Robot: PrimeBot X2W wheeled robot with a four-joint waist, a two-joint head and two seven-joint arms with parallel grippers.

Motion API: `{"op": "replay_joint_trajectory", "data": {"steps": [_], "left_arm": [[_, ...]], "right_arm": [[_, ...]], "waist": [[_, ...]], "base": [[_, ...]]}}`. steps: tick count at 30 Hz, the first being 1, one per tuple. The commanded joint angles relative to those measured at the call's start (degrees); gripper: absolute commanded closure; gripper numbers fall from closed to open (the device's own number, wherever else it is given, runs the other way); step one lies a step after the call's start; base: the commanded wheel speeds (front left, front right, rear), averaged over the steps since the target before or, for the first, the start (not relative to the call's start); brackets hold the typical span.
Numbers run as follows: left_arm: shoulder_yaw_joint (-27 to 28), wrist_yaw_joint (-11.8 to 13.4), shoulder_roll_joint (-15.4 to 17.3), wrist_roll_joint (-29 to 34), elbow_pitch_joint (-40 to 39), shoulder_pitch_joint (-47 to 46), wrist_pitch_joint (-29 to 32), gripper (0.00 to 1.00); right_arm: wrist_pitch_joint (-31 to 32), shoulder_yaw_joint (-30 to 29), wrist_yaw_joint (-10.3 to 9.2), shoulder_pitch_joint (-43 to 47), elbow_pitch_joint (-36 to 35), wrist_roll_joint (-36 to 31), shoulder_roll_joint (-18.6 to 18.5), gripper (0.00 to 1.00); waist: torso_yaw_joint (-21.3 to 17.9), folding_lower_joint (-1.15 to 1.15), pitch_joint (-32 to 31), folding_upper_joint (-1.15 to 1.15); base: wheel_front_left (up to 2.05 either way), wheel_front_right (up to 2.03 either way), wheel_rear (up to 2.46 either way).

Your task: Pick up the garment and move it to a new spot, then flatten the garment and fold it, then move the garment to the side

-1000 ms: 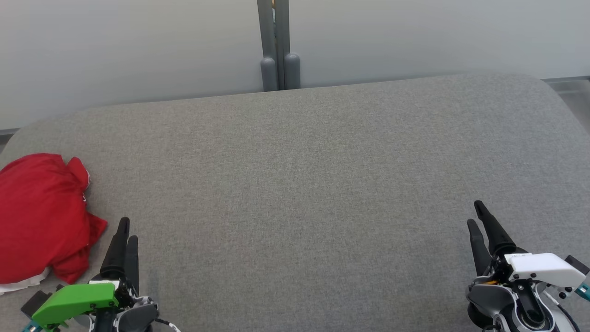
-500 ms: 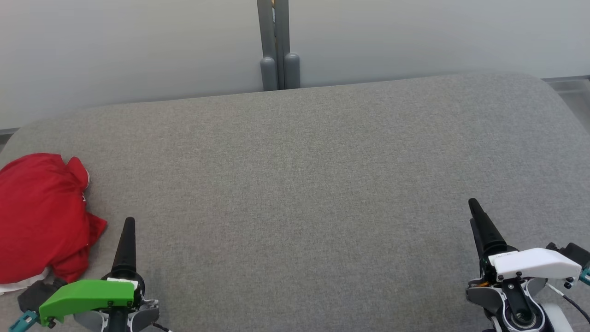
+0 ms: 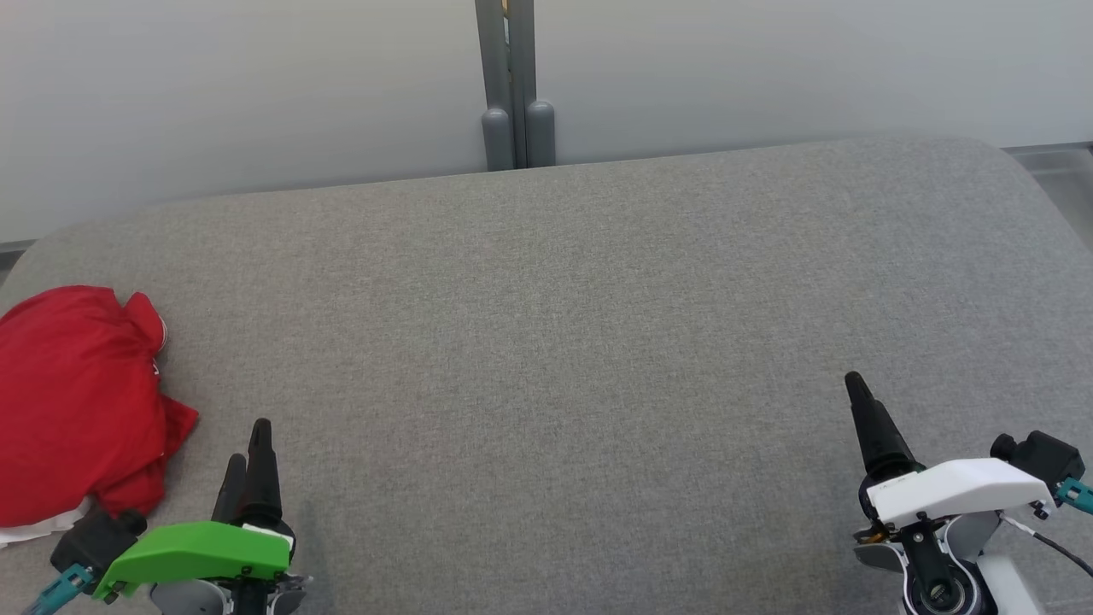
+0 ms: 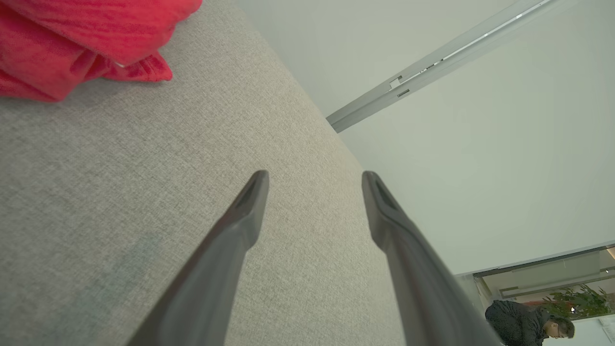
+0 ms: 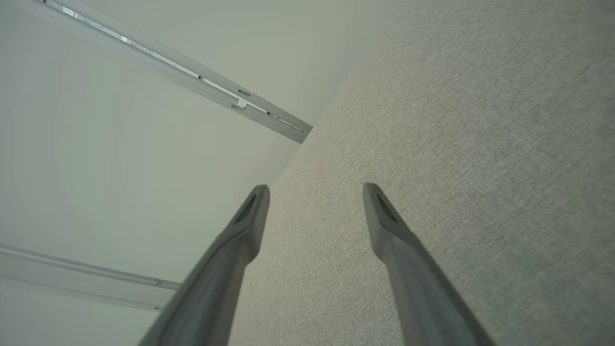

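At the far left edge of the grey upholstered surface (image 3: pixel 546 325), the red garment (image 3: pixel 77 401) lies in a crumpled heap, just beside the left gripper (image 3: pixel 248 446) and well apart from the right gripper (image 5: pixel 314 188). Both grippers have their fingers spread wide and hold nothing. The likely trouble is a shallow pinch: with the cloth bunched in several layers, the left fingers may catch only a top fold, so the heap unrolls or slips free on the lift, or drags toward the near edge and off. A grasp taken too low could also nip the upholstery. The garment looks soft and thin, bright red, rounded on top with tucked folds and a textured hem or cuff poking out toward the gripper. A strip of white (image 3: pixel 38 525) shows beneath its near edge; whether that belongs to it cannot be told.
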Motion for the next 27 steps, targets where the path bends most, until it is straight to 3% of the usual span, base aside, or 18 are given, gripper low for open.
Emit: {"op": "replay_joint_trajectory", "data": {"steps": [1,27], "left_arm": [[-0.26,0.29,0.66,2.37,-0.65,-0.28,-0.56,0.00],[-2.11,4.32,1.29,23.18,-0.57,0.72,-5.54,0.00]], "right_arm": [[-0.57,0.38,0.01,-0.53,-0.63,-2.08,-0.57,0.00],[-5.53,1.47,0.02,0.22,-1.94,-23.03,-0.75,0.00]], "waist": [[0.00,0.00,-0.01,0.00],[-0.22,0.00,-0.06,0.00]], "base": [[0.00,0.00,0.00],[0.00,0.00,0.00]]}}
